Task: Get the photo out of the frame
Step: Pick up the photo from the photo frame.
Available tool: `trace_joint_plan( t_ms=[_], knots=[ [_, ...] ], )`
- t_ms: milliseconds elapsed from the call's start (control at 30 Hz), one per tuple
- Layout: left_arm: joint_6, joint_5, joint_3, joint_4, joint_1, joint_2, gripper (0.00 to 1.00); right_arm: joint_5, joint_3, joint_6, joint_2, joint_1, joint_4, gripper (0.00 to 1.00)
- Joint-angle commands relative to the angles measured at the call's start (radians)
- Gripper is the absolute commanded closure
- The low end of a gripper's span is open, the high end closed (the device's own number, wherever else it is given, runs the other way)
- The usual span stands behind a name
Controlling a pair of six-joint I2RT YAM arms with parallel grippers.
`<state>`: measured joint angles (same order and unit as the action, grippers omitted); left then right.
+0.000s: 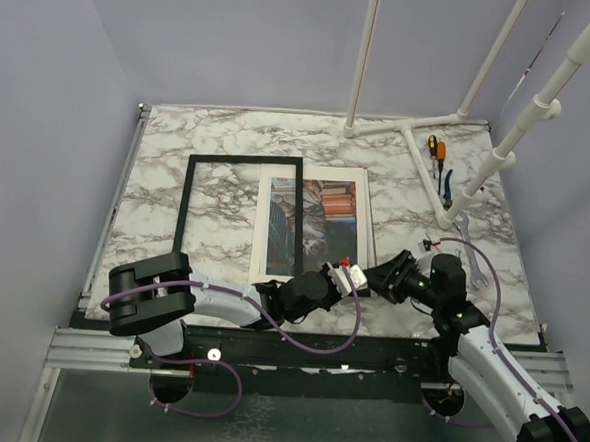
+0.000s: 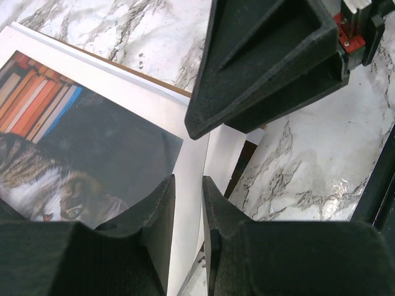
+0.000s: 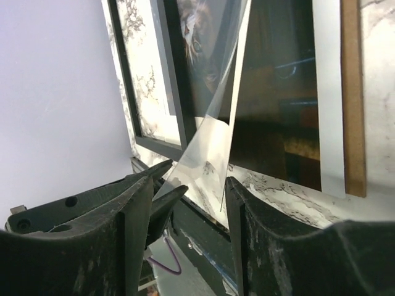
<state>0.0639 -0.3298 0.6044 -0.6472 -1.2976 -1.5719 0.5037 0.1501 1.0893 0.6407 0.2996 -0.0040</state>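
Closes narrow left pincer [image 2: 189, 185] at lifted corner of clear plastic sheet over cat photo; holds right pincer [image 3: 188, 182] parted, empty, beside. Shows thin black frame [image 1: 184, 209] flat on marble surface [image 1: 180, 134], overlapping photo's left; brown fibreboard [image 3: 352, 92] beneath.

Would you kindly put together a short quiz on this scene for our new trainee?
1. True or false: the frame lies wholly clear of the photo.
2. The right gripper is: A) open, B) shut on the frame, C) out of view.
3. Fill in: the photo shows a ___ among books.
Key: 1 false, the frame's right side crosses the photo; 2 A; 3 cat.
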Motion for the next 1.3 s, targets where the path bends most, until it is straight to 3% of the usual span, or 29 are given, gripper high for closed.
trace_joint_plan(
  t_ms=[0,167,233,400,600,867,1267],
  knots=[
    [-0.04,-0.026,-0.014,0.004,0.0,0.015,0.77,-0.021,-0.054,0.062,-0.054,-0.002,0.073,0.48],
    [-0.058,-0.032,-0.012,0.007,0.002,0.011,0.81,-0.028,-0.083,0.088,-0.117,-0.002,0.08,0.3],
    [-0.06,-0.032,-0.012,0.007,0.003,0.012,0.81,-0.026,-0.098,0.103,-0.14,-0.002,0.09,0.28],
    [-0.061,-0.038,-0.009,0.009,0.003,0.012,0.82,-0.039,-0.133,0.145,-0.203,-0.002,0.098,0.43],
    [-0.09,-0.035,-0.005,0.022,0.007,0.009,0.87,-0.041,-0.167,0.154,-0.259,-0.002,0.119,0.41],
    [-0.106,-0.043,-0.005,0.033,0.012,0.02,0.9,-0.041,-0.175,0.142,-0.242,-0.002,0.126,0.59],
    [-0.111,-0.053,0.008,0.04,0.015,0.001,0.91,-0.069,-0.157,0.082,-0.207,-0.002,-0.02,0.67]
  ],
)
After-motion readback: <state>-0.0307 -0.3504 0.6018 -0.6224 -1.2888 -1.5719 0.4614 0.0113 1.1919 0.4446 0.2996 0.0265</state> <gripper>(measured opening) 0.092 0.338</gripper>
